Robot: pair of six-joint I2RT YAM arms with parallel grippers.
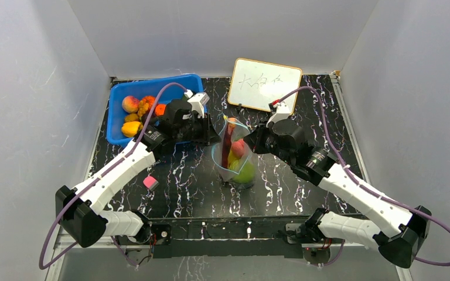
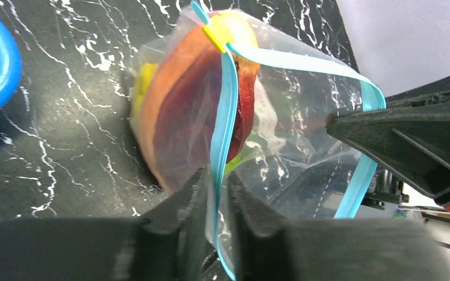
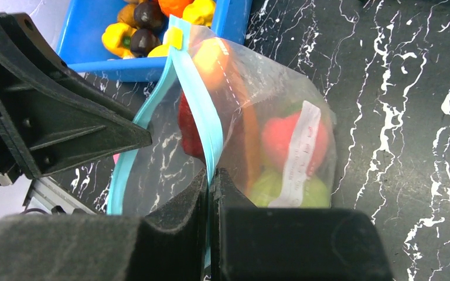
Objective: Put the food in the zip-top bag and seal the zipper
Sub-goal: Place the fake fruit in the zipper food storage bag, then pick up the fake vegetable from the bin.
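We see the bag [image 1: 237, 167] standing upright mid-table [image 1: 181, 187], between the two arms. Its mouth gapes: the zipper [image 2: 222, 117] splits at a yellow tab [image 2: 220, 32] into two strips, one running to each arm. The left gripper [image 2: 217, 175] has its jaws a narrow way apart with one strip in the gap - whether they pinch it we cannot tell. The right gripper [image 3: 210, 178] is pressed tight on the other strip, with no gap between its jaws. Inside the bag a long orange-and-dark-red slice [image 2: 176, 99] stands on end, with a red piece [image 3: 281, 137] beside it and a green fruit [image 3: 281, 190] at the bottom. More food [image 1: 137, 111] lies in the blue bin [image 1: 117, 96] at the far left, just behind the left gripper. A whiteboard [image 1: 265, 85] leans at the back, and a pink cube [image 1: 150, 182] sits near the left arm - well apart from the bag.
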